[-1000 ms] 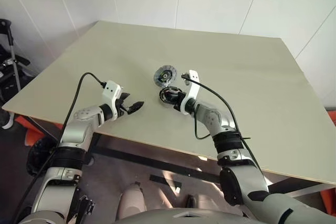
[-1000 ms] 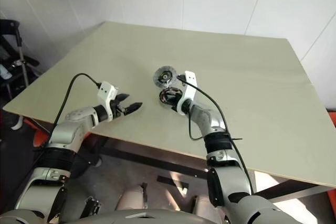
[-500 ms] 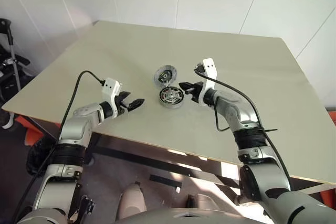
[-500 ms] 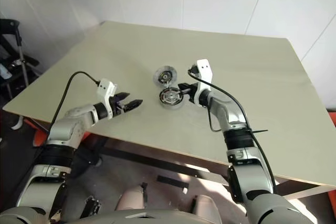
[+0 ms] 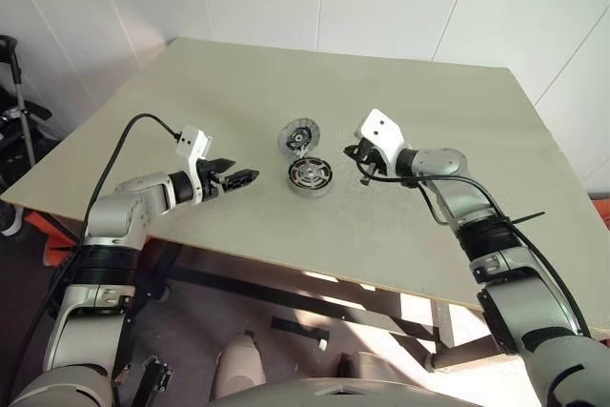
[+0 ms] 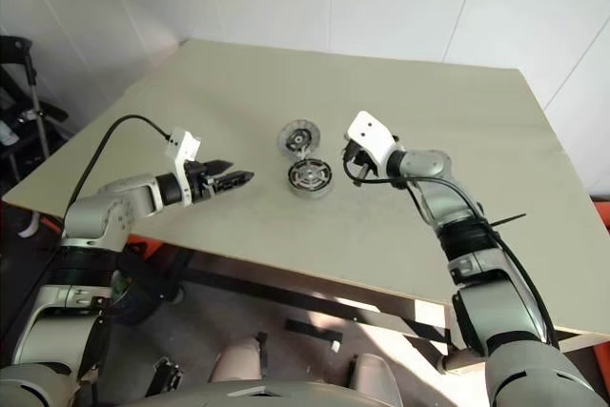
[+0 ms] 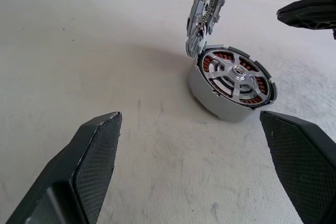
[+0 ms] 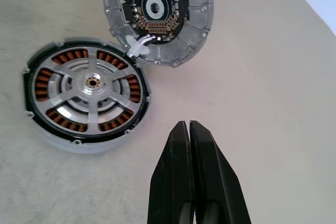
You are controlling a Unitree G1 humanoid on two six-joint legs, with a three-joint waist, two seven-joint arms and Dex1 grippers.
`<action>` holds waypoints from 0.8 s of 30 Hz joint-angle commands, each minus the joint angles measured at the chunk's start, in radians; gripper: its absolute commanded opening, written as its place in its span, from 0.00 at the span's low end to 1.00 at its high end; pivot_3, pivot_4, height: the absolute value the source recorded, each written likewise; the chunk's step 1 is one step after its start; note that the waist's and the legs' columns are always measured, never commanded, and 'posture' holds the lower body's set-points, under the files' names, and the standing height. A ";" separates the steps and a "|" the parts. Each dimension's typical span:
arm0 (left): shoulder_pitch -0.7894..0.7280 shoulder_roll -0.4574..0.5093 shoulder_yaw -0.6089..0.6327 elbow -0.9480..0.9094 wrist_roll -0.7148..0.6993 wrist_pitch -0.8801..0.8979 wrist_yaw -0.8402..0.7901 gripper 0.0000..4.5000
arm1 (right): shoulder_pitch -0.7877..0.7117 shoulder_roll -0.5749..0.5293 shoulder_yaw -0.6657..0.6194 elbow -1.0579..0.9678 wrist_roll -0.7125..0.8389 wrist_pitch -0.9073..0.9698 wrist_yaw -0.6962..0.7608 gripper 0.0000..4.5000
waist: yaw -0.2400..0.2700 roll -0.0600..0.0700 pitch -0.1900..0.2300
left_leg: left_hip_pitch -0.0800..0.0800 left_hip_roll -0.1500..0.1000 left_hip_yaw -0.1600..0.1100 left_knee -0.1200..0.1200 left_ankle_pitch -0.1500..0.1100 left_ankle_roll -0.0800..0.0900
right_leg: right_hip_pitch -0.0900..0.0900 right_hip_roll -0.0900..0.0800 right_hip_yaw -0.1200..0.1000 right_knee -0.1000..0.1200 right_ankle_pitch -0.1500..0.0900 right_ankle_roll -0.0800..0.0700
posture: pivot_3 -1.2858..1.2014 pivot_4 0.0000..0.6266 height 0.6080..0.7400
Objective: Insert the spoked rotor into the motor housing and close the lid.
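**Q:** How far along are we?

**A:** I am reading the insertion as done. The silver, broad-spoked rotor [image 8: 93, 82] is sitting inside the short round motor housing [image 8: 55, 139], with the copper windings showing between its spokes. The housing is standing near the middle of the pale tabletop [image 5: 429, 102].

**Q:** And the lid?

**A:** Not closed yet. The grey round lid with the dark circuit board on its inner face [image 8: 157, 9] is leaning tilted at the housing's far rim, joined by what looks like a small white tab.

**Q:** Grippers?

**A:** The left gripper [image 7: 189, 118] is hovering near the housing, fingers spread wide and empty. The right gripper [image 8: 188, 127] is hanging beside it, fingers pressed together and carrying nothing. I am judging that folding the lid down is what remains.
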 commanded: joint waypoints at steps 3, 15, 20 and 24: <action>0.007 -0.008 -0.003 -0.047 -0.001 -0.013 0.007 0.99 | -0.080 0.056 0.003 0.211 -0.070 -0.100 -0.095 0.00 | -0.002 0.000 0.000 | -0.001 0.000 0.000 0.003 0.000 0.000 | 0.000 0.000 0.000 0.001 0.000 0.000 | 0.52 0.00 1.00; 0.030 -0.007 0.004 -0.071 0.003 -0.021 0.022 0.99 | -0.077 0.064 -0.030 0.157 -0.055 -0.096 -0.020 0.00 | -0.013 0.000 0.000 | -0.004 0.000 0.000 0.005 -0.002 0.003 | -0.001 0.000 -0.001 0.000 0.000 0.000 | 0.52 0.00 1.00; 0.024 -0.015 0.002 -0.060 0.006 -0.029 0.023 0.99 | -0.075 0.045 -0.039 0.060 -0.036 -0.063 0.046 0.29 | -0.021 0.000 0.000 | -0.004 0.000 0.000 0.005 -0.003 0.005 | 0.000 0.000 -0.001 0.000 0.000 0.000 | 0.52 0.00 1.00; 0.022 -0.019 0.004 -0.055 0.007 -0.034 0.025 0.99 | -0.080 0.034 -0.039 0.028 -0.034 -0.052 0.084 0.58 | -0.022 0.000 0.000 | -0.004 0.000 0.000 0.006 -0.003 0.006 | 0.000 0.000 -0.001 0.000 0.000 0.000 | 0.52 0.00 1.00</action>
